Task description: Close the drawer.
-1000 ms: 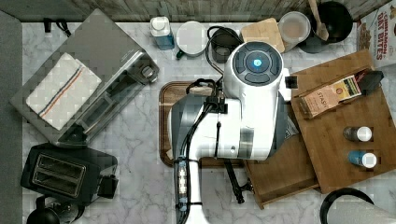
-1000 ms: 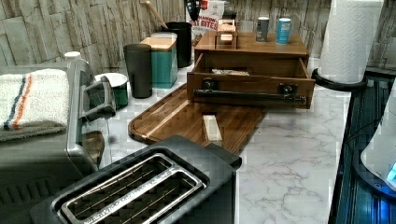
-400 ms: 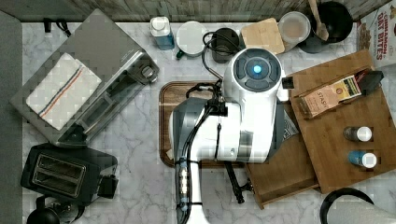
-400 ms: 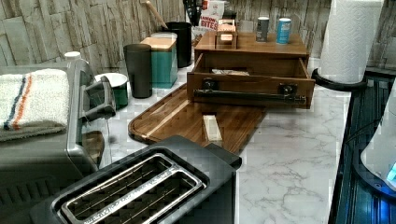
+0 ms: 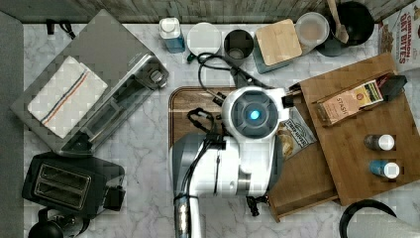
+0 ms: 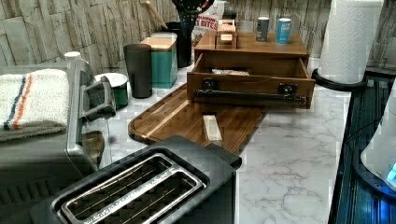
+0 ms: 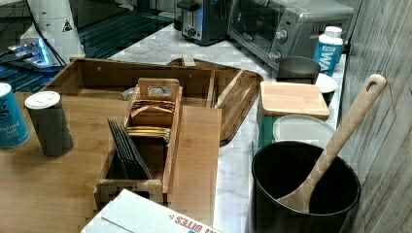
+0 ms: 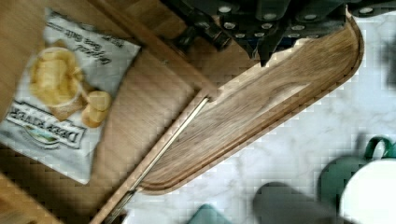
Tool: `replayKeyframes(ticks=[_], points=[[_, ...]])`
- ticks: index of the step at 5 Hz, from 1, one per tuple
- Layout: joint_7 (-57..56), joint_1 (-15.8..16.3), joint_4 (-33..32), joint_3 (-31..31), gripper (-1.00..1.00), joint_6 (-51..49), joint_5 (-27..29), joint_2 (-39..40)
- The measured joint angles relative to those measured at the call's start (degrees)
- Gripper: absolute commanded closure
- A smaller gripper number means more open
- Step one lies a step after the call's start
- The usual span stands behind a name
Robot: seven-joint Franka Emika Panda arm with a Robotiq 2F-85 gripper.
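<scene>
My arm (image 5: 225,163) reached up the middle of the top view, wrist bent downward, my gripper (image 8: 271,28) hanging dark beneath it.

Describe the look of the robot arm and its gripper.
The white, rounded robot arm has grey joint sections and a dark round cap with a glowing blue light. Black cables loop beside it. The black gripper carries rows of small silver screws.

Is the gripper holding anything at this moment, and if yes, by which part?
No. The gripper hangs above the serving tray beside the open drawer; nothing visibly sits in it.
</scene>
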Motion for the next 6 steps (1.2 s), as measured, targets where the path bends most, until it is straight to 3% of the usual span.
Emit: replayKeyframes(ticks=[1,3,4,6], points=[[-1.18,1.34,-5.26,2.75,1.00,2.04,-0.10,-3.29],[-32.44,8.47,-10.97,3.69,1.00,2.66,-0.03,-5.67],[-42.79,9.24,-13.20,3.64,1.00,4.70,-1.26,-4.69],[-43.49,7.92,-16.90,0.63,1.00,3.02,-2.36,-0.66]])
